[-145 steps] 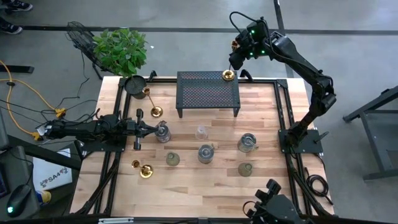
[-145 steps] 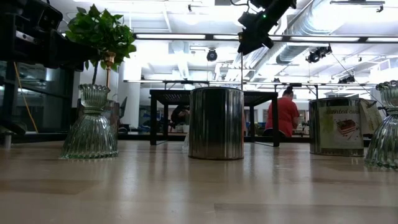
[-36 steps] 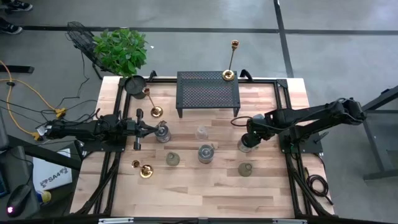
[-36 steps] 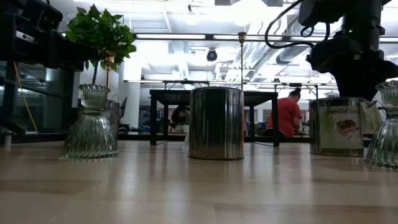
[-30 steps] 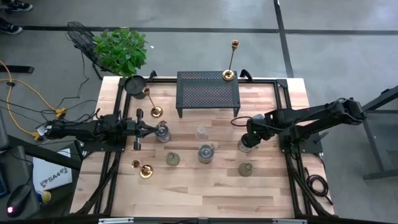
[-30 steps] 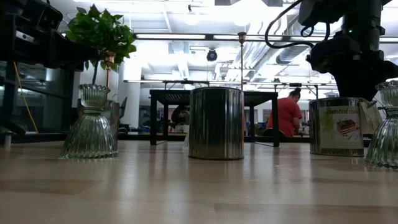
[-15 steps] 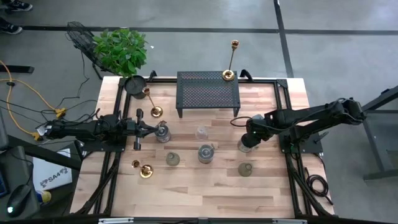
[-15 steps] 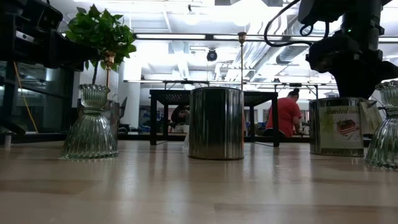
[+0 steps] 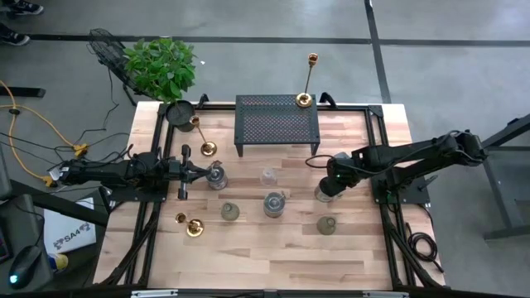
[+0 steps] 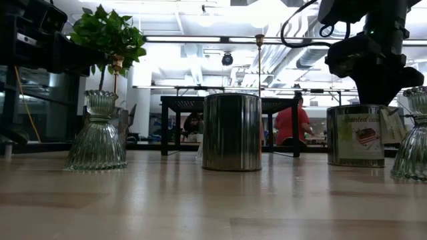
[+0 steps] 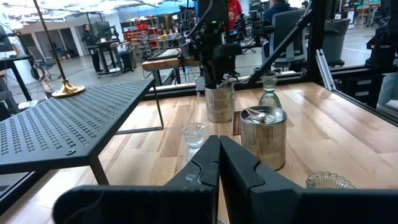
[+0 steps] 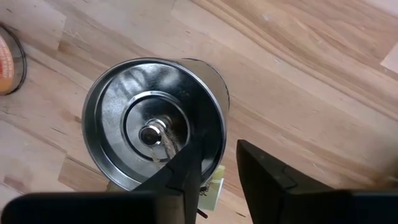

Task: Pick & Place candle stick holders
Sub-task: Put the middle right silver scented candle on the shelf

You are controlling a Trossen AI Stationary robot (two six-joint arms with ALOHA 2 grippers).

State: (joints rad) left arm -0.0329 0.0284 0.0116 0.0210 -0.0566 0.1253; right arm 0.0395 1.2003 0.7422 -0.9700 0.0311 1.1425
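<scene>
Right wrist view: right gripper (image 12: 214,165) straddles tin cup (image 12: 155,121) rim, one finger (image 12: 186,162) inside, other outside wall, closing on rim. Cup sits on table (image 12: 298,81). Left gripper (image 11: 219,163) clenched, empty, short of second tin cup (image 11: 262,135).

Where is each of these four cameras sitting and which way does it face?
High: overhead, straight down on the wooden table; both arms show.
Low: tabletop height, looking level at the silvery metal tin cup; right arm above.
Left wrist: along its shut claw toward the black mesh metal rack.
Right wrist: down into the labelled silvery tin, one finger inside.
Shared: low view shows that tin.
</scene>
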